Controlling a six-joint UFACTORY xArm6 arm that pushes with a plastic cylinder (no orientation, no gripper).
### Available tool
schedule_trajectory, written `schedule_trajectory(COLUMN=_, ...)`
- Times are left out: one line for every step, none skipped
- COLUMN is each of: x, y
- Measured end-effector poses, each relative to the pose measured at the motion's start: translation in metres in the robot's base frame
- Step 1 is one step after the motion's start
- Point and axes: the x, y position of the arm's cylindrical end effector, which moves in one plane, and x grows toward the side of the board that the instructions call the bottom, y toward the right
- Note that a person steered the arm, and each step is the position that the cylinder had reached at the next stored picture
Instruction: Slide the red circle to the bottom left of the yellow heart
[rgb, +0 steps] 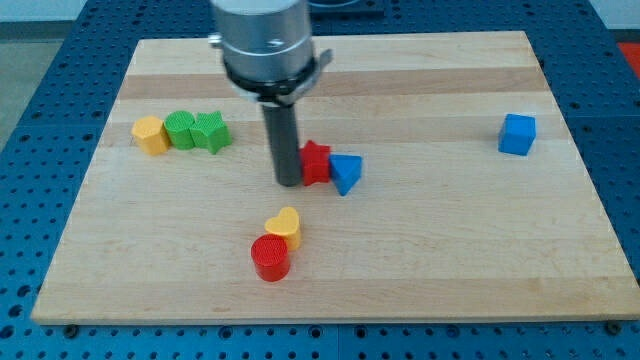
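The red circle (270, 258) lies low on the board, left of the middle. It touches the yellow heart (285, 227), which sits just up and right of it. My tip (288, 182) stands above both, roughly 45 px up from the heart. The tip is against the left side of a red star-shaped block (316, 162).
A blue triangle (346, 172) touches the red star's right side. At the view's left stand a yellow block (151, 134), a green circle (181, 130) and a green block (211, 131) in a row. A blue cube (517, 134) sits at the right. The wooden board (450, 260) has edges all round.
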Motion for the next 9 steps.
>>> schedule_trajectory(x=0.006, y=0.037)
schedule_trajectory(x=0.031, y=0.051)
schedule_trajectory(x=0.051, y=0.073)
schedule_trajectory(x=0.078, y=0.082)
schedule_trajectory(x=0.101, y=0.082)
schedule_trajectory(x=0.113, y=0.076)
schedule_trajectory(x=0.113, y=0.057)
schedule_trajectory(x=0.113, y=0.032)
schedule_trajectory(x=0.113, y=0.009)
